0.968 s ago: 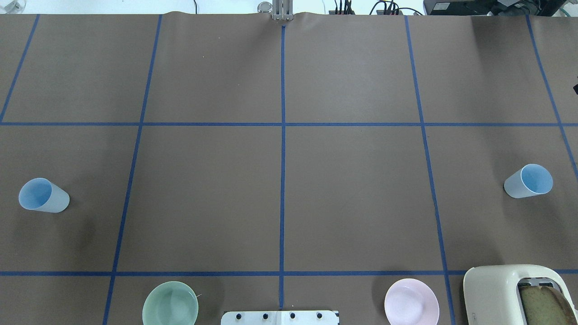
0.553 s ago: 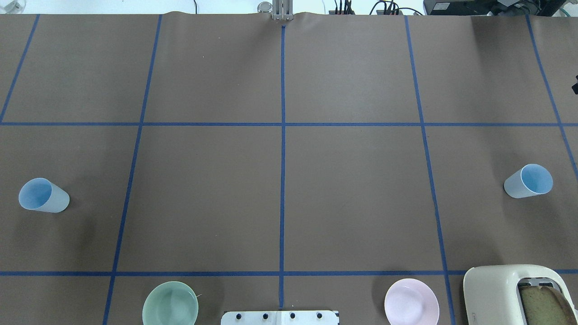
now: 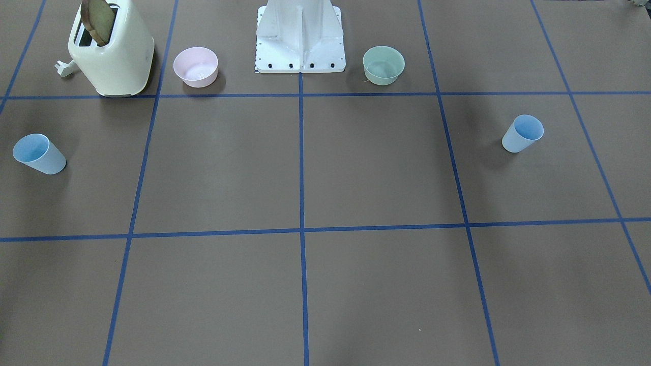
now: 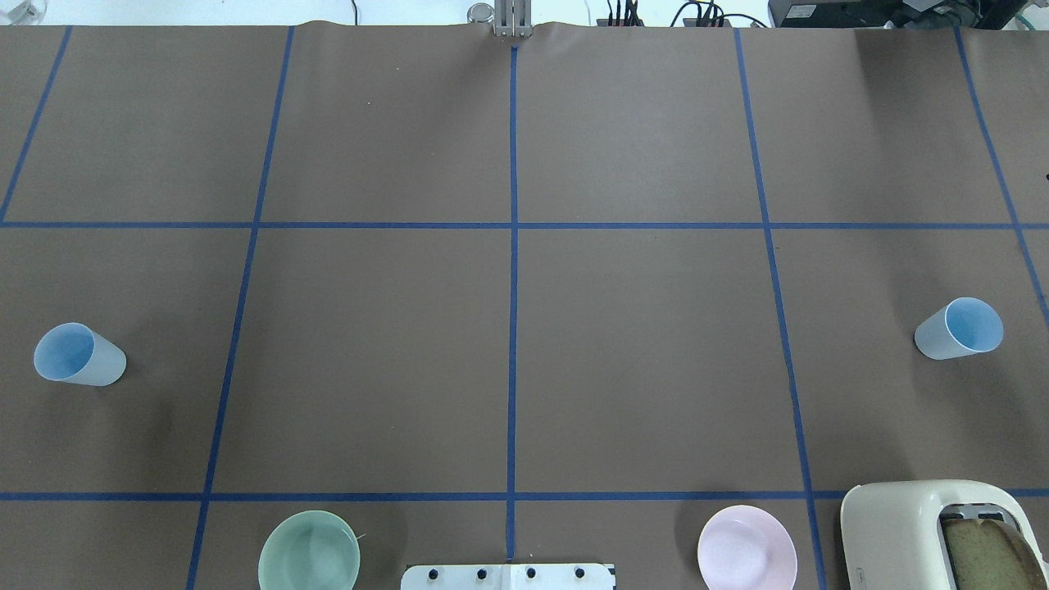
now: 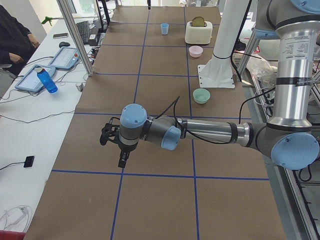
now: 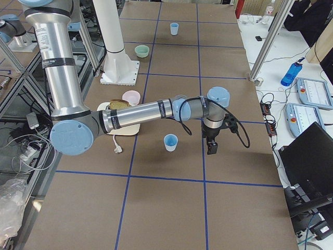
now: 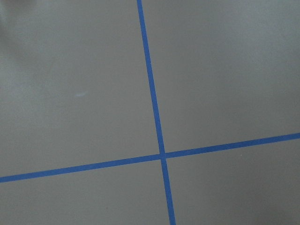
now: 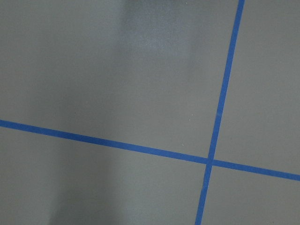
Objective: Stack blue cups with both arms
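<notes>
1. Brown paper (image 4: 639,352) taped into a blue grid lay under everything. Both cups sat where they had a second before, while a dark speck (image 4: 1046,175) at the overhead view's right edge had nearly slipped out.
2. The left cup (image 4: 79,354) and right cup (image 4: 959,329) stood upright at opposite ends (well apart).
3. The left gripper (image 5: 121,162) and right gripper (image 6: 212,148) hung above the paper; whether their fingers were apart or together, I couldn't tell.

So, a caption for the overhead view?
Left blue cup and right blue cup sit far apart; green bowl, pink bowl, toaster along near edge.
</notes>
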Available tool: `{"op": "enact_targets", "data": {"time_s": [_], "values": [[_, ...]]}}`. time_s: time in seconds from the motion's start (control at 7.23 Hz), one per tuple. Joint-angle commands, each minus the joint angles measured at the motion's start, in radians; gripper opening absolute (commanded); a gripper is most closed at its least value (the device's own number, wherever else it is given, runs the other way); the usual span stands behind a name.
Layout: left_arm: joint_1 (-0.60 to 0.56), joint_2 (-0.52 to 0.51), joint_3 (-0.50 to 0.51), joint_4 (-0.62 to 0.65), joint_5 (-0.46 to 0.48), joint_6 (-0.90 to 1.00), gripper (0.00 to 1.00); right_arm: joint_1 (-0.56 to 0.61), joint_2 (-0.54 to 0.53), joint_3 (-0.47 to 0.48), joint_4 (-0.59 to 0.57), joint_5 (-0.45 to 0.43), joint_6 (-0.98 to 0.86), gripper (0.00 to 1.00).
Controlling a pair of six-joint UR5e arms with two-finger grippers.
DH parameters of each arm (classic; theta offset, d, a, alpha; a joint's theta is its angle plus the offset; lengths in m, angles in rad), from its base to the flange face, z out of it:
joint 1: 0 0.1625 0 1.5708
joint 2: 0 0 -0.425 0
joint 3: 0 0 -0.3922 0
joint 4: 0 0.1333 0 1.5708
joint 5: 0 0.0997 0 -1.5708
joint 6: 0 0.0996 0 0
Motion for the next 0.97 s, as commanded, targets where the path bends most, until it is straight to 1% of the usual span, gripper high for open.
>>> {"op": "enact_targets", "data": {"time_s": [0.0,0.14,0.28,0.41,0.55,0.69,0.83], "values": [[0.029,0.017,-0.039,-0.014,0.001,-0.076,0.98,0.0,-0.092,0.083,0.002,0.014,0.009,1.0],[0.077,0.071,-0.05,-0.121,0.002,-0.172,0.98,0.0,-0.1,0.086,0.0,0.015,0.01,1.0],[0.134,0.121,-0.05,-0.262,0.01,-0.299,0.98,-0.001,-0.107,0.085,0.0,0.016,0.01,1.0],[0.183,0.142,-0.05,-0.32,0.016,-0.362,0.98,-0.001,-0.107,0.085,0.0,0.017,0.024,1.0],[0.22,0.142,-0.051,-0.343,0.016,-0.405,0.98,-0.006,-0.107,0.09,0.002,0.017,0.079,1.0],[0.252,0.14,-0.054,-0.357,0.033,-0.445,0.98,-0.008,-0.118,0.096,0.002,0.017,0.081,1.0],[0.307,0.142,-0.079,-0.357,0.082,-0.503,0.98,-0.012,-0.135,0.117,0.002,0.017,0.084,1.0]]}}
